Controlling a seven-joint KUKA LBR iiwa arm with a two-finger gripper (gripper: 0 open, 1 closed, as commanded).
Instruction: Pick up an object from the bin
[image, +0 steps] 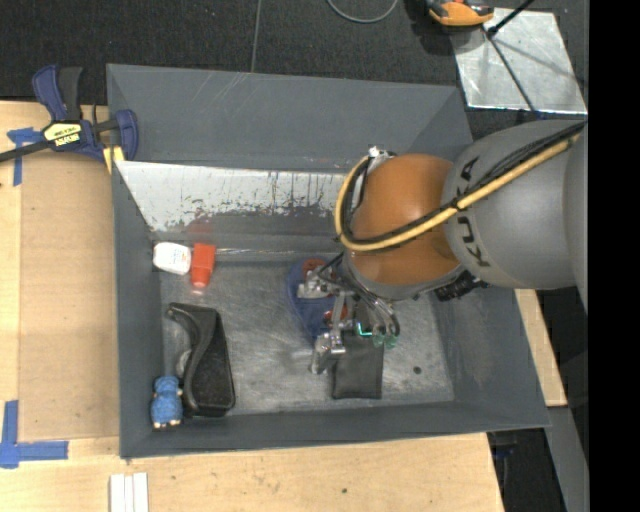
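Note:
My gripper hangs low over the middle of the bin and stands open. One metal fingertip is toward the back and the other toward the front. A dark blue soft-looking thing lies partly under it, its left side showing between and just left of the fingertips; I cannot tell whether they touch it. Directly in front of the gripper a flat black rectangular block rests on the floor by the front wall.
By the left wall lie a white bottle with an orange cap, a black curved-handle brush and a small blue figure. The arm's orange cover and cables hide the bin's right middle.

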